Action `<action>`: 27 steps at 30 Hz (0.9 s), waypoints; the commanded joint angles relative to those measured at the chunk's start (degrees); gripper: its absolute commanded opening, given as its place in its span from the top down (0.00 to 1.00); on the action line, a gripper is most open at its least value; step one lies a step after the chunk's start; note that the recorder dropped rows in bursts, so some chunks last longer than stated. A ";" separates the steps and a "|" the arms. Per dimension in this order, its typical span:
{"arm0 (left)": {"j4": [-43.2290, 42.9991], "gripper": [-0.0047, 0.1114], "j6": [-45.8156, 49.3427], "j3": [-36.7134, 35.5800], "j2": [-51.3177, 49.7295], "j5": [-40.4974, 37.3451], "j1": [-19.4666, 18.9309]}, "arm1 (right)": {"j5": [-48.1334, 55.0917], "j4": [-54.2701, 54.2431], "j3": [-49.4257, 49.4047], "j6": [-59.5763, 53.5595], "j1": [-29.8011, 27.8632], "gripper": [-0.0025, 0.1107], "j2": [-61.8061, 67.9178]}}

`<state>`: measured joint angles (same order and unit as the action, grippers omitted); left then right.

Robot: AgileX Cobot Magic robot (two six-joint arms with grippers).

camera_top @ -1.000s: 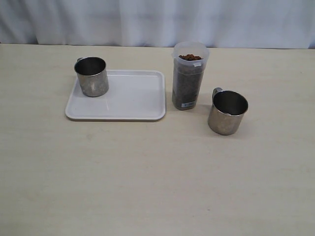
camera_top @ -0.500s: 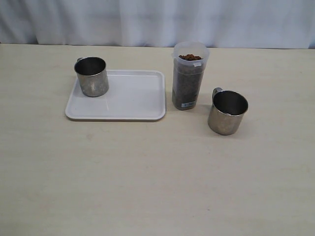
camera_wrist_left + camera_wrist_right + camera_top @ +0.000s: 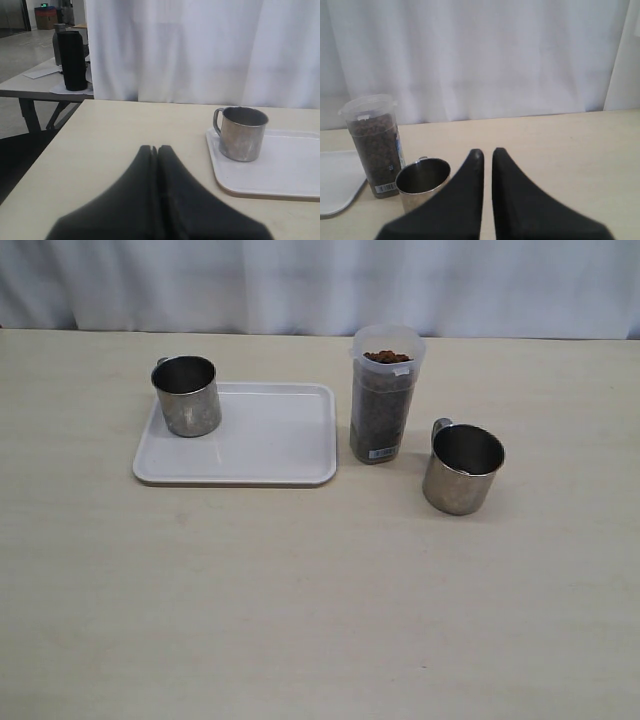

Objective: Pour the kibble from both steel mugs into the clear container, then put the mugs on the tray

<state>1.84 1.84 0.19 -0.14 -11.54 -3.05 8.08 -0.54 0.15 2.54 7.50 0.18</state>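
Tabletop (image 3: 300,620) of pale wood carries everything. On its left part lies the white tray (image 3: 270,440), and just beside the tray's right edge stands the clear container (image 3: 383,410), upright and filled almost to the rim. One steel mug (image 3: 187,396) sits upright in the far left corner of the tray. The second mug (image 3: 463,470) stands on the bare table to the right of the container, near it but apart, and looks empty inside. Kibble (image 3: 386,357) shows only in the container.

Pouring looks done, so the step in hand is tidying away the second mug. The right gripper (image 3: 487,152) has its jaws closed on nothing, hanging in front of that mug and higher. It would need to spread, take the mug and set it on the tray's free space. The left gripper (image 3: 157,150) is closed too, empty, off the tray's left side.
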 commanded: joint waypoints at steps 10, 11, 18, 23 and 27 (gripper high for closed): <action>0.44 0.96 -0.19 -0.19 0.14 0.73 0.46 | -24.16 3.42 -0.15 5.89 -0.07 0.94 -0.18; 0.44 0.96 -0.19 -0.19 0.14 0.73 0.46 | -23.77 6.36 -0.15 6.60 -0.07 0.94 -0.18; 0.44 0.96 -0.19 -0.19 0.14 0.73 0.46 | -33.11 27.91 -0.15 22.72 0.02 0.93 21.16; 0.30 0.96 -0.19 -0.19 0.14 1.00 0.46 | -46.63 29.73 -0.15 19.42 0.02 0.71 48.13; 0.30 0.96 -0.19 -0.19 0.14 1.00 0.46 | -51.54 30.80 5.62 18.70 0.02 0.11 68.80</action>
<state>1.84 1.84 0.19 -0.14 -11.42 -3.05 -39.37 29.21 2.74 22.19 7.50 60.52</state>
